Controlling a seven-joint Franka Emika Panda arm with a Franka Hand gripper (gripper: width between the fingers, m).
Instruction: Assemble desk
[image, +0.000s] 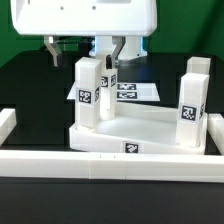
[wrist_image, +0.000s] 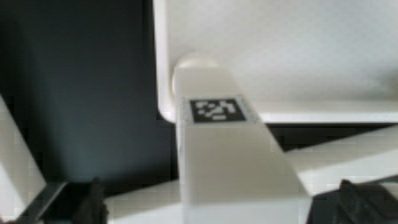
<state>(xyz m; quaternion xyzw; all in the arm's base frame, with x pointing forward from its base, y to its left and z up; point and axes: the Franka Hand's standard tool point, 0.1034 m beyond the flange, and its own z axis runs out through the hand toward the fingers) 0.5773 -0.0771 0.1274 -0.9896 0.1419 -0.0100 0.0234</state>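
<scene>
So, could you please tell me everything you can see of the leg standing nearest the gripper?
The leg is a short square white post, plastic by its look, standing upright on the tabletop near the corner at the exterior view's left. A black-and-white square tag sits on its front face, and another on a side face. The gripper is beside its top, open; the wrist view shows the leg running between the fingers, but contact cannot be told.
</scene>
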